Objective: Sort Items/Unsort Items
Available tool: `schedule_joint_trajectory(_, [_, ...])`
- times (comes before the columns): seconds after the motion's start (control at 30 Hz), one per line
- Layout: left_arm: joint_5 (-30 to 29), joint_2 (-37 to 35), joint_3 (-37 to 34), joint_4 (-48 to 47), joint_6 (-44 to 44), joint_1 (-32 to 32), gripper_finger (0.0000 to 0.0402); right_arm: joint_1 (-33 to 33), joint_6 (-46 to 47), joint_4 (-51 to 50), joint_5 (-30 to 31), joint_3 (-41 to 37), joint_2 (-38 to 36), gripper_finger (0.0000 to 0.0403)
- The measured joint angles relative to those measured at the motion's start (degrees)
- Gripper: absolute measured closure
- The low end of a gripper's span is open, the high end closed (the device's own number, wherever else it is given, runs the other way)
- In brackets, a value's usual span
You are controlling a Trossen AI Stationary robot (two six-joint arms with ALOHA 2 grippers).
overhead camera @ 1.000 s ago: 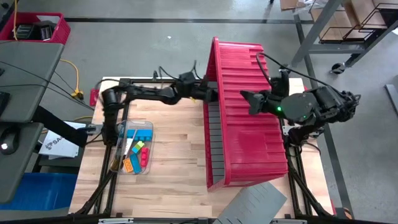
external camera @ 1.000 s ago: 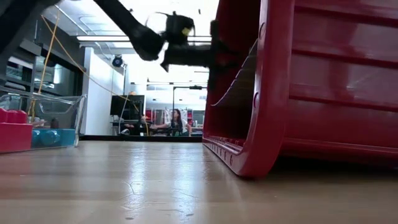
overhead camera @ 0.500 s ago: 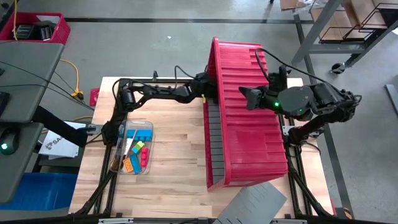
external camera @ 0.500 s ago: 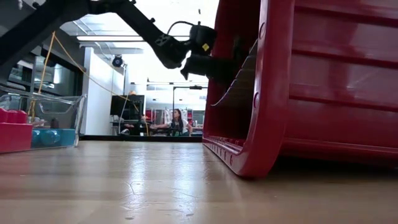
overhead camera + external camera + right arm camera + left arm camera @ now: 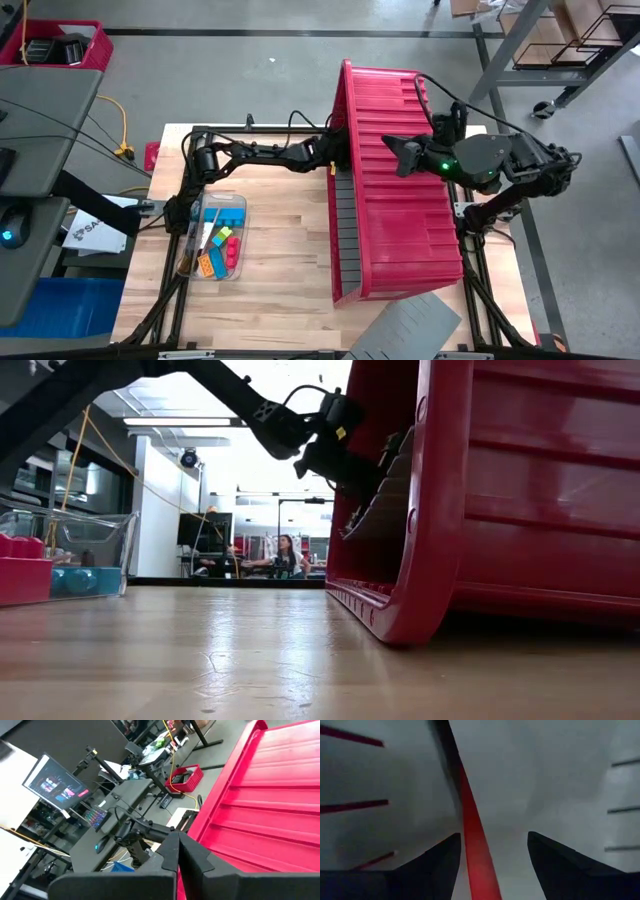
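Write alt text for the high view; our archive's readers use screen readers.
A large red bin lies tipped on a wooden table, the left end effector open at its rim and the right end effector shut above it. A clear tray of coloured items sits left.

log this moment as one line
left gripper: open at bin rim | right gripper: shut over bin | items: in tray
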Motion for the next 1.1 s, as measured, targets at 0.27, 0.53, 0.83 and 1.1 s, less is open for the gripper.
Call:
schedule_joint_trajectory(0.27, [-4.25, 2.44, 2.56, 0.77, -1.79, -1.38, 0.0176, -0.22, -5.82, 5.46, 2.64, 0.0, 1.13, 0.0402])
schedule_joint_trajectory(0.53, [-1.63, 11.07, 16.87, -3.25, -3.2, -2.63, 0.0176, -1.03, -10.58, 13.38, 1.5, -0.02, 3.69, 0.0402])
schedule_joint_trajectory(0.83, [-10.8, 12.97, 18.16, 4.73, -10.98, -3.57, 0.0176, -1.63, -20.33, 24.04, 1.01, -0.02, 6.12, 0.0402])
schedule_joint_trajectory(1.1, [-8.4, 16.93, 18.23, 14.93, -19.19, -4.09, 0.0204, -2.45, -22.49, 28.51, 0.8, -0.02, 6.38, 0.0402])
